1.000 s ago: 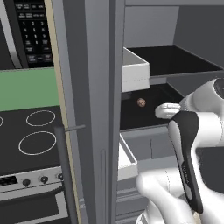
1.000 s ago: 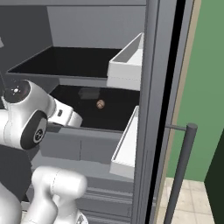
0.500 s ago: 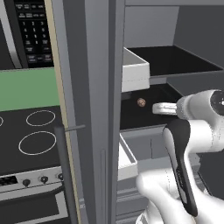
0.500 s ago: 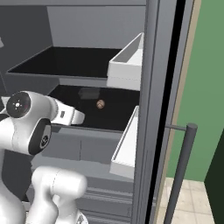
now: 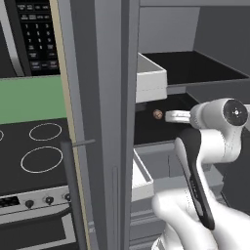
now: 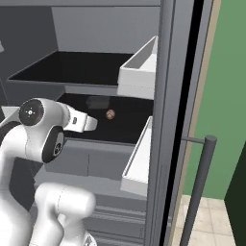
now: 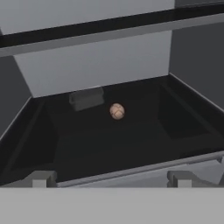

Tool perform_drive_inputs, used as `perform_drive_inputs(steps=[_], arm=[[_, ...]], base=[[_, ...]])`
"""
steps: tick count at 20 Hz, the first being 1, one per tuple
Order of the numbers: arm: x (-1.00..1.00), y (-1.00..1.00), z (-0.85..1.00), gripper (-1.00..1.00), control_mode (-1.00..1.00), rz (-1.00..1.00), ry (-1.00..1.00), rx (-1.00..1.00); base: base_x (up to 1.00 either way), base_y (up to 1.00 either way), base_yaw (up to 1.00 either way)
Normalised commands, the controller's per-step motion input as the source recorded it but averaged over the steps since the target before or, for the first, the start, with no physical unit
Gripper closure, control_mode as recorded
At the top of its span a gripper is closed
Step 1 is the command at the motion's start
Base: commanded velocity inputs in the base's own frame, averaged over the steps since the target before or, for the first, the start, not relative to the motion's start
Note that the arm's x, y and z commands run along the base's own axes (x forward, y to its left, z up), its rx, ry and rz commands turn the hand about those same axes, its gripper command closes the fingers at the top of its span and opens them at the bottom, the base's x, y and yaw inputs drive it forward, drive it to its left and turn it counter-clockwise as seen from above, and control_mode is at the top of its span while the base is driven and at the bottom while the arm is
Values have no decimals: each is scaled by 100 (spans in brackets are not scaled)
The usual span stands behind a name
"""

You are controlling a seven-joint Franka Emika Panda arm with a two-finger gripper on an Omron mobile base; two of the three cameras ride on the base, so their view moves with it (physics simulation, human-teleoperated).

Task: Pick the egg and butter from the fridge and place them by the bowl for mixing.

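- Egg first: the tiny brownish-tan round egg (image 7: pixel 117 111) sits on the dark middle shelf of the tall grey fridge (image 5: pixel 110 97), straight ahead of your two-finger gripper (image 7: pixel 109 178) and farther in.
- Jaws are spread wide, holding nothing.
- Being a ball, it has no long axis to line up with.
- No readable labels in the fridge.

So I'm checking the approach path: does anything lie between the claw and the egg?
No. In the hand view, only bare dark fridge shelf lies between the open claw and the egg. A dim grey block sits off to the side, behind the egg.
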Motion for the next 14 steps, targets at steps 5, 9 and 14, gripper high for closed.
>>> perform_drive_inputs(steps=[5, 9, 14], arm=[[44, 0, -14, -100, -100, 0, 0, 0], [45, 0, -21, -100, -100, 0, -2, 0], [42, -1, -26, -100, -100, 0, -2, 0]], base=[[0, 0, 0], [0, 0, 0], [0, 0, 0]])
